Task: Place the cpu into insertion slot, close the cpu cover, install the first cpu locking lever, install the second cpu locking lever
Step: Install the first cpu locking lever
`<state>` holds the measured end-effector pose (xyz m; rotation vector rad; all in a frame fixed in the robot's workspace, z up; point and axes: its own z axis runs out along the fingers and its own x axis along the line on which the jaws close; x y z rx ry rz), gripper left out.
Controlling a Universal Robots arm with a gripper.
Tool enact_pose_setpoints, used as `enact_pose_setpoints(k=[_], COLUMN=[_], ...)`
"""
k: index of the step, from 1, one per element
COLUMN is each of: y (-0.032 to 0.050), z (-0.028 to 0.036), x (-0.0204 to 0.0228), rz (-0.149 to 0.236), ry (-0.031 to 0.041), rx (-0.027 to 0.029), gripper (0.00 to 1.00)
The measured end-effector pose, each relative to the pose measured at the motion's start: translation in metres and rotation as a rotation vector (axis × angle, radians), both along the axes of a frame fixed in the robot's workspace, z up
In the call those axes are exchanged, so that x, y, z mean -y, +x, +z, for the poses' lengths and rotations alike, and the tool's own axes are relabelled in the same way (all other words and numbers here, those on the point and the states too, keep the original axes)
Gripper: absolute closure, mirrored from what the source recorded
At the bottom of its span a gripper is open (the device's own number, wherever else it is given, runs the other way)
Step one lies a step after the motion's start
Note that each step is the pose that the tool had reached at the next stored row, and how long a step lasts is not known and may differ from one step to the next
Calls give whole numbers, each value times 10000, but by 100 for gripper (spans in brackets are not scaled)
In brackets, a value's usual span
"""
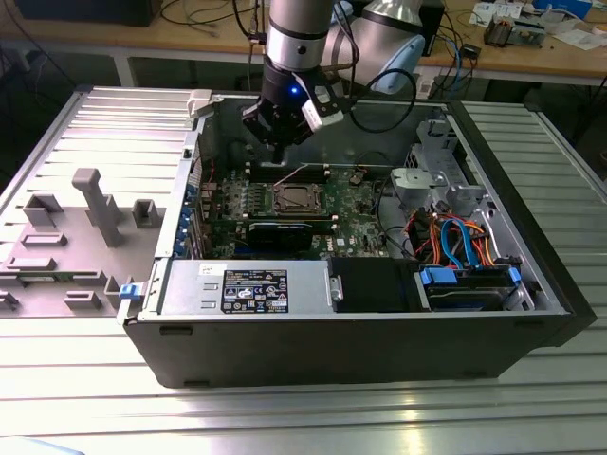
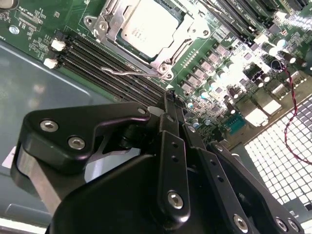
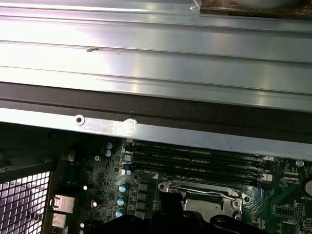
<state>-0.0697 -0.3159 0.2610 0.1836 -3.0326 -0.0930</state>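
In the exterior view the open computer case lies on the counter; the claw hangs above the green circuit board, fingers pressed together, holding nothing. In the second wrist view the cpu sits in the insertion slot, the cpu cover closed around it
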Motion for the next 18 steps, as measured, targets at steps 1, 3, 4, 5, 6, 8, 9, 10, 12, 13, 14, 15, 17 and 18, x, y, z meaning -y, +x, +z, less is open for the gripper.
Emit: enact_pose_setpoints(k=[1, 3, 4, 5, 6, 8, 9, 10, 12, 13, 14, 15, 17, 18], y=[0, 0, 0, 0, 0, 0, 0, 0, 1, 1, 0, -1, -1, -1], z=[-1, -2, -3, -3, -3, -4, -5, -6, -6, -6, -5, -8, -18, -29], x=[0, 0, 0, 0, 0, 0, 0, 0, 0, 0, 0, 0, 0, 0], rz=[0, 1, 1, 1, 1, 1, 0, 0, 2, 1, 1, -18, -123, -248], ry=[2, 0, -1, -2, -3, -5, -6, -6, -5, -6, -7, -12, -25, -35], rx=[32, 234, 332, 441, 536, 758, 880, 906, 913, 915, 915, 914, 914, 914], gripper=[89, 89, 89, 89, 89, 89, 89, 89, 89, 89, 89, 89, 89, 89])
